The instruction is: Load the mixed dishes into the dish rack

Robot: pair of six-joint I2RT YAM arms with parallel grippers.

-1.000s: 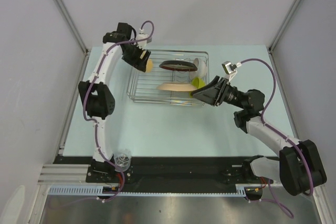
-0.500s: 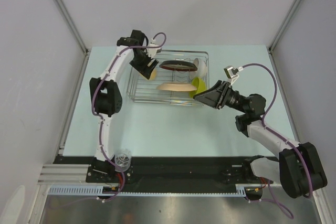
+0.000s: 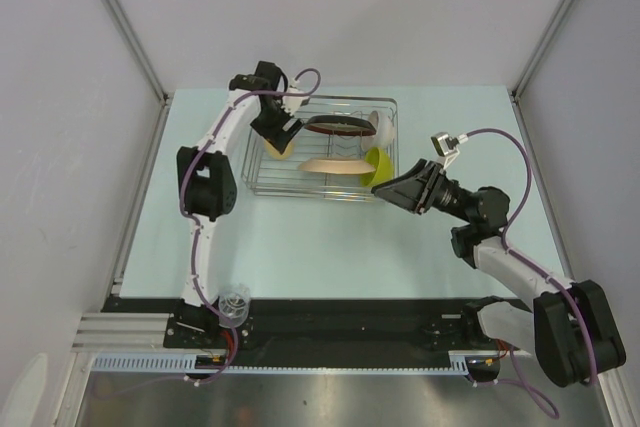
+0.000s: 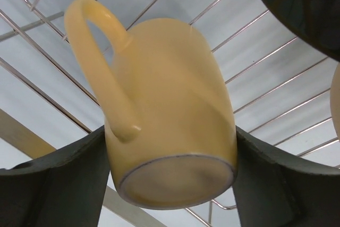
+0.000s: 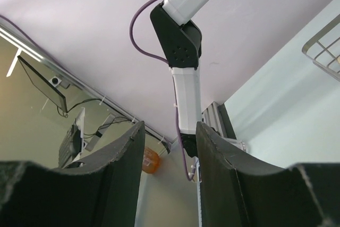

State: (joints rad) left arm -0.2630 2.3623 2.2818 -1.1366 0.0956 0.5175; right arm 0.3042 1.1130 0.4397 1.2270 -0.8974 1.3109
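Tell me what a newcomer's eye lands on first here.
The yellow mug, clamped in the left gripper over the left end of the dish rack, stands out. In the rack sit a dark red-rimmed plate, a beige plate and a lime-green bowl; the right gripper hangs open and empty off its right corner.

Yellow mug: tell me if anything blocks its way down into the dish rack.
Nothing visible does. The yellow mug, held in the left tool, hangs over bare wires of the dish rack; the dark plate stands to one side, apart.

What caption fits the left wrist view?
Left claw holding the yellow mug, base toward camera, over the dish rack.
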